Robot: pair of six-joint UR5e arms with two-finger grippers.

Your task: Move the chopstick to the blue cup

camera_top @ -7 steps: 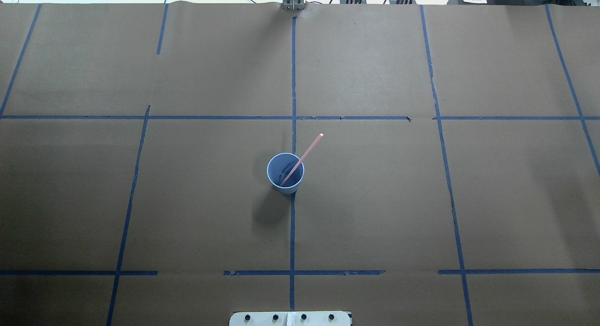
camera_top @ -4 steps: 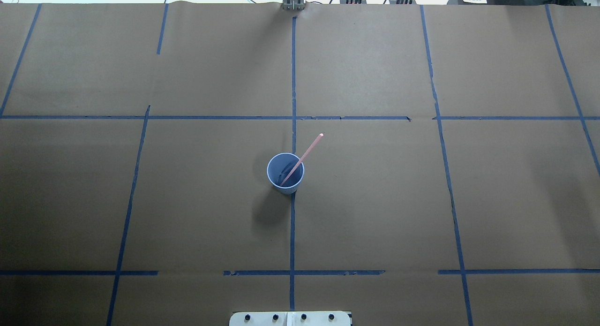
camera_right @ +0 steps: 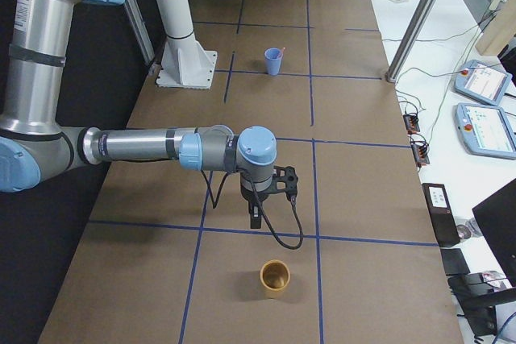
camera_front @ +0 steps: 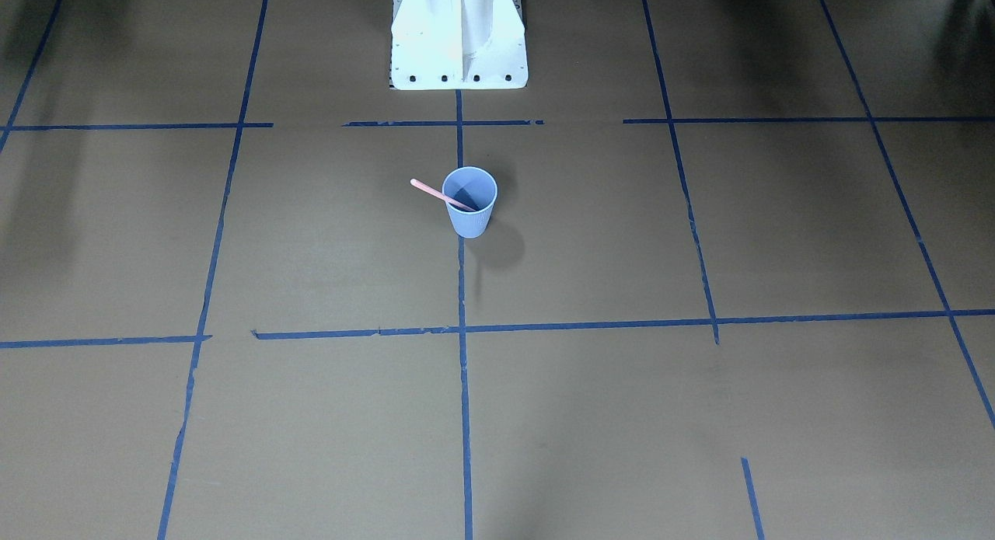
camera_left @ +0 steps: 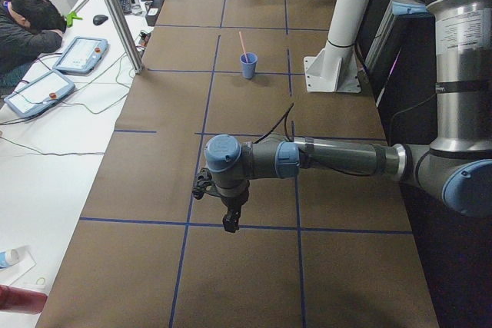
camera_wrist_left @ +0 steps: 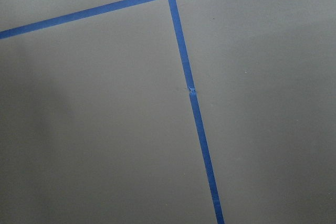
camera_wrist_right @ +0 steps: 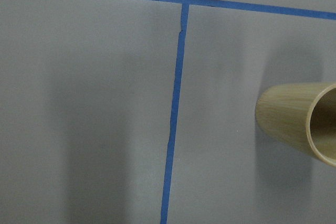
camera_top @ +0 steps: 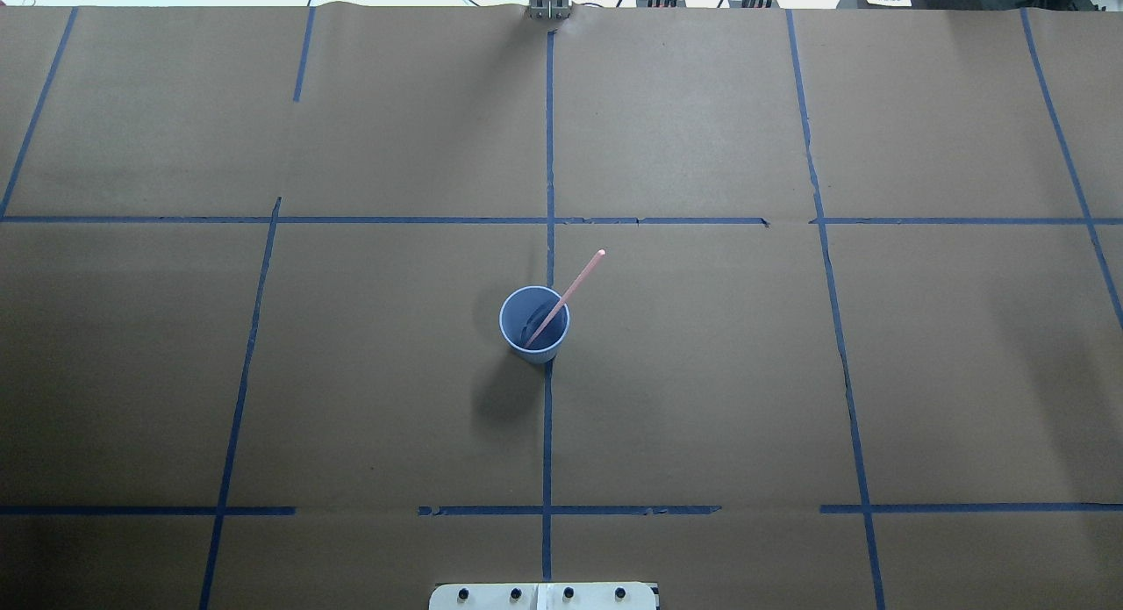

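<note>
The blue cup (camera_top: 537, 354) stands upright at the middle of the table, on a blue tape line; it also shows in the front view (camera_front: 469, 221) and in both side views (camera_left: 248, 67) (camera_right: 274, 63). One pale pink chopstick (camera_top: 576, 282) stands in it, leaning on the rim with its upper end sticking out (camera_front: 427, 189). My left gripper (camera_left: 229, 220) hovers over the table far from the cup, near my left end. My right gripper (camera_right: 255, 217) hovers near my right end. Both show only in the side views, so I cannot tell if they are open or shut.
A tan wooden cup (camera_right: 274, 277) stands near the table's right end, just beyond my right gripper; it shows in the right wrist view (camera_wrist_right: 299, 124). The white robot base (camera_front: 459, 35) stands behind the blue cup. A person and tablets (camera_left: 77, 55) are beside the table.
</note>
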